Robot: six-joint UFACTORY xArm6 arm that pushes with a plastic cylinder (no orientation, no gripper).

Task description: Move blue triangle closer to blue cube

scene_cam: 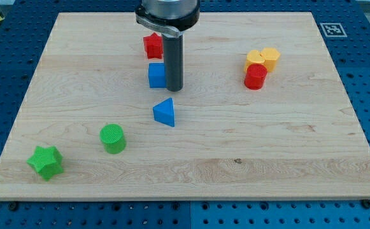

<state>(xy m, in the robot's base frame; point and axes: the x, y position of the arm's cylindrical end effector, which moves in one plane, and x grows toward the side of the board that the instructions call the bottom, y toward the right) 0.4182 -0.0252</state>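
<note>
The blue triangle [165, 112] lies near the middle of the wooden board [267, 140]. The blue cube [156, 74] sits a short way above it towards the view's top. My tip [174, 88] is right beside the blue cube, on its right, and just above and slightly right of the blue triangle, with a small gap to the triangle.
A red block [152, 45] sits above the blue cube, partly behind the rod. Two yellow blocks [263, 58] and a red cylinder [255, 76] cluster at the upper right. A green cylinder [113, 138] and a green star [46, 161] lie at the lower left.
</note>
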